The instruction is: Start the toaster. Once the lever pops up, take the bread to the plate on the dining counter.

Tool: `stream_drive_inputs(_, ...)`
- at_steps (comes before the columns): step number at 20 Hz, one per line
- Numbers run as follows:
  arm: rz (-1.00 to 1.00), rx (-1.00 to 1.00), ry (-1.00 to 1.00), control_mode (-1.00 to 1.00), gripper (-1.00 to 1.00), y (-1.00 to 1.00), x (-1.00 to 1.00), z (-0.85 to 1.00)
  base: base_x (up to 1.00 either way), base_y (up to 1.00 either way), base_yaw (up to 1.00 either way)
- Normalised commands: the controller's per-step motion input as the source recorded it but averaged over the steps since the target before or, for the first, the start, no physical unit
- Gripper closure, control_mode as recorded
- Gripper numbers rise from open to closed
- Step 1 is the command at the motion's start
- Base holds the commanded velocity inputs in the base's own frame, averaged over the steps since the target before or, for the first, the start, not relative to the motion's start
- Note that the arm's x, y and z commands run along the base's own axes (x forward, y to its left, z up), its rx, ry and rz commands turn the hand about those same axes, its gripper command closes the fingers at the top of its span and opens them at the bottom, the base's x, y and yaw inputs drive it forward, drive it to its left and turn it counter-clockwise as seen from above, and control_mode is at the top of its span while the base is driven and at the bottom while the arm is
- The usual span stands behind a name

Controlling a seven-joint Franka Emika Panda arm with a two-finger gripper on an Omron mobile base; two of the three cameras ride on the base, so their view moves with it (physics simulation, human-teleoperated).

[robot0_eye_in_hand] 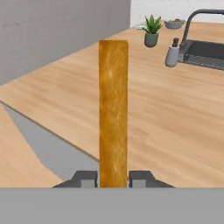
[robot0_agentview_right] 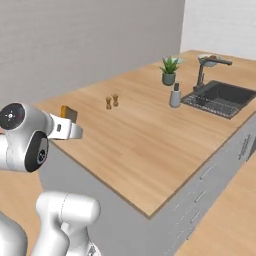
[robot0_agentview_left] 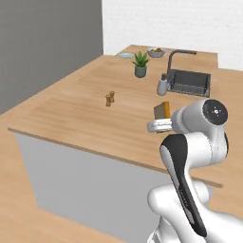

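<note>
Upright, bread (edge-on) between claw fingers.

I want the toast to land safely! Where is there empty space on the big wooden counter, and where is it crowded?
The dining counter is bare wood along its near edge and between the two small shakers and the sink. It gets crowded at the far end: potted plant, soap bottle, tap, fruit bowl and plate.
</note>
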Motion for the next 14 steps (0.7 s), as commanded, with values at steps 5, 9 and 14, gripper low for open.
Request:
stream_drive_inputs(5,0.00,0.00,0.00,1.00,1.00,0.00,0.00,0.00,0.06,1.00,-0.23)
stream_drive_inputs(9,0.00,0.00,0.00,1.00,1.00,0.00,0.00,0.00,0.02,1.00,-0.24)
stream_drive_inputs(14,0.00,0.00,0.00,1.00,1.00,0.00,0.00,0.00,0.00,1.00,-0.24)
